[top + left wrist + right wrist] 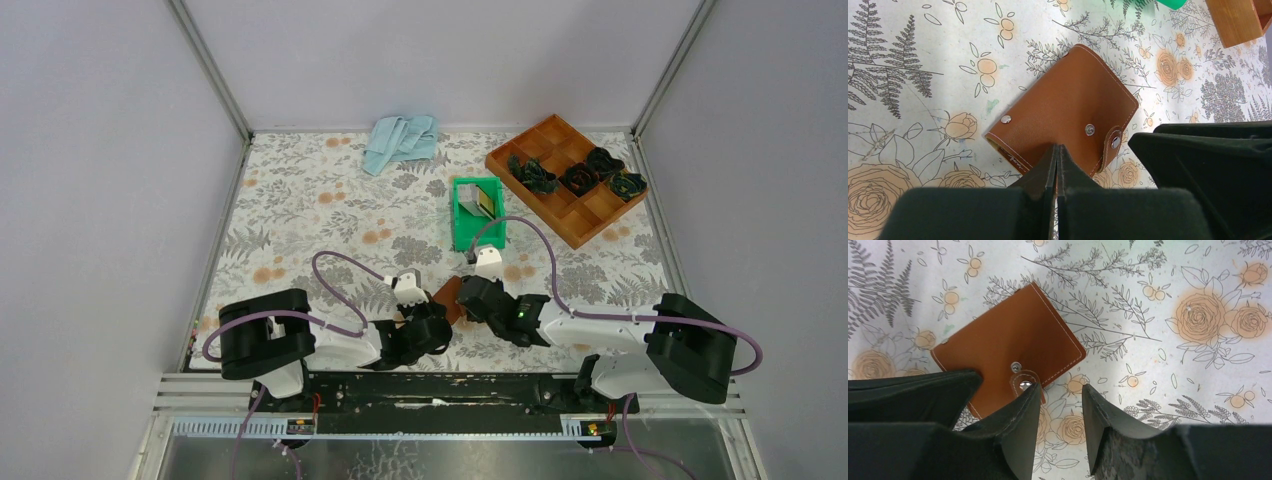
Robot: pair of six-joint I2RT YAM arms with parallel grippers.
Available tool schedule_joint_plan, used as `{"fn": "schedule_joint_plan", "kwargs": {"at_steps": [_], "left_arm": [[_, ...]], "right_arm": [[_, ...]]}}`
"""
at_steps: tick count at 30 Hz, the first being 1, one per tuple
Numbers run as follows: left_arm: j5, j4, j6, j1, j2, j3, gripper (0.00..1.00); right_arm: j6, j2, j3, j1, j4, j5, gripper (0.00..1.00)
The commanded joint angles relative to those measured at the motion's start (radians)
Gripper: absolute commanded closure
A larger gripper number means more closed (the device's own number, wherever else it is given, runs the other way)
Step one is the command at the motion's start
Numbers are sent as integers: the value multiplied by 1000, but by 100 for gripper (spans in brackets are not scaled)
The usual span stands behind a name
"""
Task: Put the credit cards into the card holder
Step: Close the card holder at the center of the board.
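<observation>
**Card holder (1068,100) lies flat on floral table (300,200)**

The brown card holder sits between both arms. The left gripper (1056,150), shut tight, points its tips at the holder's near edge; the right gripper (1060,390), half open and empty, hovers beside the snap tab (1023,382).

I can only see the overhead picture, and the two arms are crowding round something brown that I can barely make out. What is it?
Observer: The left wrist camera shows it plainly. It is a brown leather card holder, folded shut and lying flat on the floral table.
Operator: Is either claw actually gripping it?
Observer: Neither has it between its fingers. The left gripper is shut, with its tips at the holder's near edge. The right gripper is open, with one finger right beside the snap tab.
</observation>
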Motion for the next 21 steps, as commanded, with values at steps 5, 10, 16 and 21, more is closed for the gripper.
{"fn": "schedule_joint_plan", "kwargs": {"at_steps": [5,10,16,21], "left_arm": [[22,-85,9,-7,36,-8,100],[22,-84,12,-7,38,-5,100],[26,-87,15,-6,37,-4,100],[24,-91,18,-7,29,-8,100]], "right_arm": [[28,-9,-21,-7,-6,26,57],[27,8,-16,-7,11,4,57],[18,47,9,-6,30,-11,57],[8,62,33,-6,33,-10,57]]}}
